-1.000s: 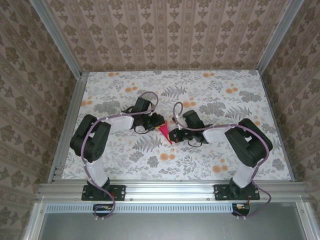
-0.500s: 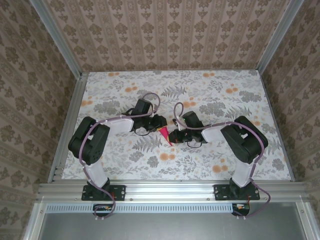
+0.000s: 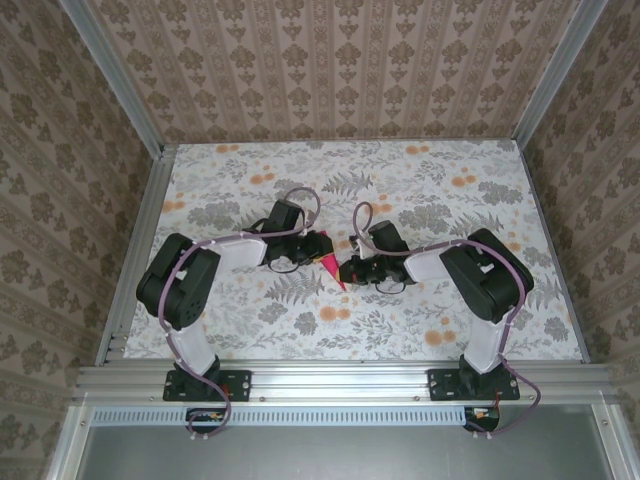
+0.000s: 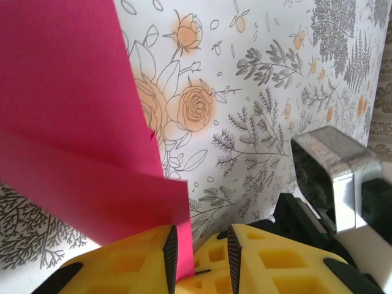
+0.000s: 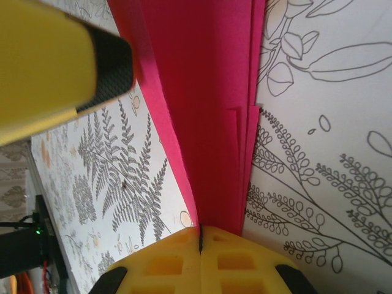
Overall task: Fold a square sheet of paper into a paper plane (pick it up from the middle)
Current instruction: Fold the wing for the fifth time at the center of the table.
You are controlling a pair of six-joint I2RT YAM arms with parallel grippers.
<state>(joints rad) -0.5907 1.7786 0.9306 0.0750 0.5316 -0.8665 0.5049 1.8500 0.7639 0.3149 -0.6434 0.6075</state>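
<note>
The magenta-pink sheet of paper (image 3: 331,267), folded into a narrow pointed shape of several layers, sits at the table's middle between both grippers. My right gripper (image 5: 200,229) is shut on its folded layers (image 5: 202,92); from above this gripper (image 3: 347,272) is just right of the paper. My left gripper (image 4: 201,236) stands open; an edge of the paper (image 4: 67,122) hangs in the gap against the left pad (image 4: 170,251), clear of the right pad. From above the left gripper (image 3: 320,246) is at the paper's upper end. One left fingertip (image 5: 110,64) shows beside the paper.
A floral tablecloth (image 3: 420,180) covers the table. Aluminium rails (image 3: 340,378) frame it in front and on both sides, with wallpapered walls behind. Part of the right arm's wrist (image 4: 334,177) sits close to the left gripper's right side.
The right arm's elbow has drawn slightly left and back, and the left arm has shifted a little. The folded paper stays between the two grippers.
</note>
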